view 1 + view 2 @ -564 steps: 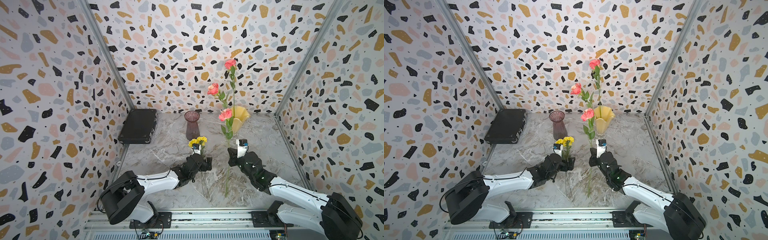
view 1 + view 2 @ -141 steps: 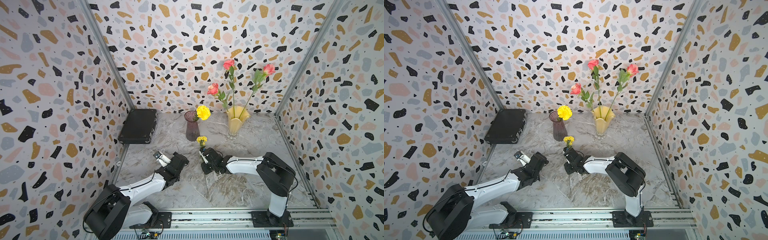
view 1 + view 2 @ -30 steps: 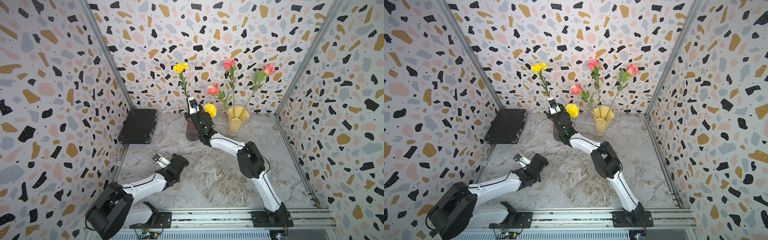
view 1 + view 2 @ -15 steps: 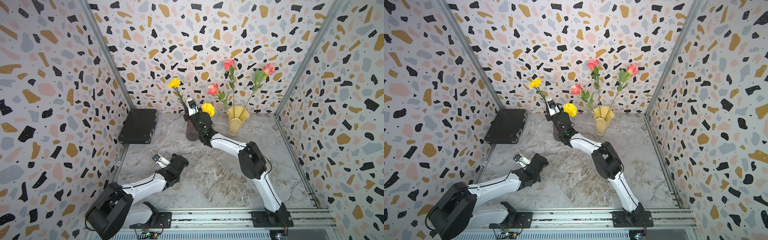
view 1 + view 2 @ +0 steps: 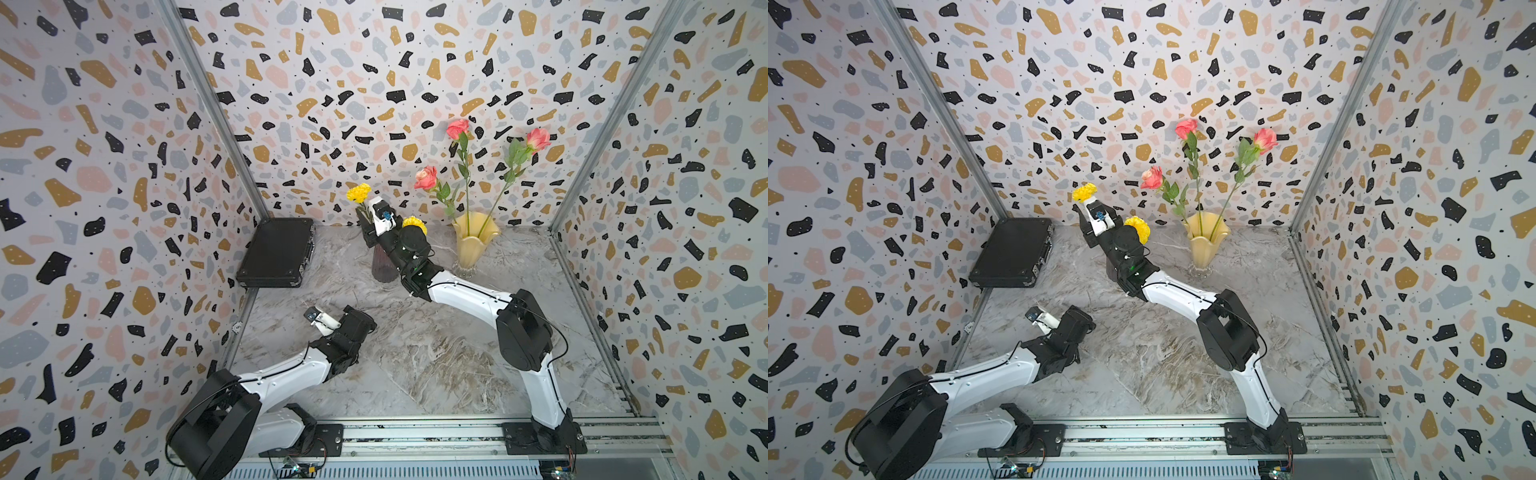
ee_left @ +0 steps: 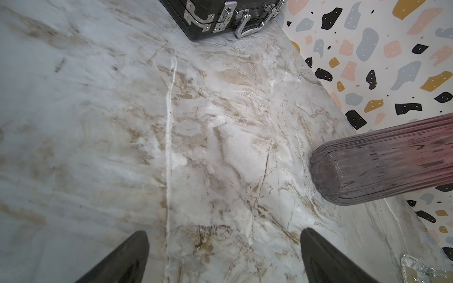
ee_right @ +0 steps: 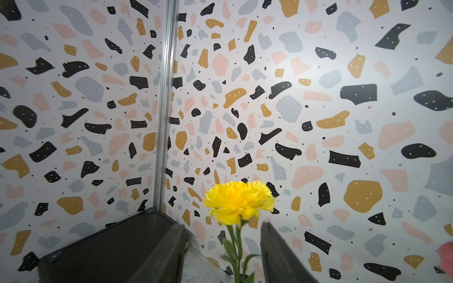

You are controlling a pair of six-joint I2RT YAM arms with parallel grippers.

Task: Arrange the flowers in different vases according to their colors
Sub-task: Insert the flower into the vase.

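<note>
Right gripper [image 7: 221,227] has its fingers apart, 1 on each side of a thin green stem, with a gap showing on both sides. The yellow flower [image 7: 239,202] on that stem opens just above the fingertips. In both top views this gripper sits over the purple vase [image 5: 381,270]. The vase's mouth is hidden by the right arm [image 5: 465,291], so where the stem ends cannot be told. A 2nd yellow bloom [image 5: 414,223] peeks out beside the wrist, on the side toward the yellow vase [image 5: 473,245].

Both vases stand near the rear edge of the marble surface [image 5: 415,361]: the purple one about midway along it, the yellow one closer to the right rear corner. 3 pink roses [image 5: 457,129] stand in the yellow vase, fanning apart.

Left gripper [image 6: 224,232] hangs low over the marble left of the middle, its fingers spread wide. A black case [image 5: 276,253] lies in the left rear corner.
</note>
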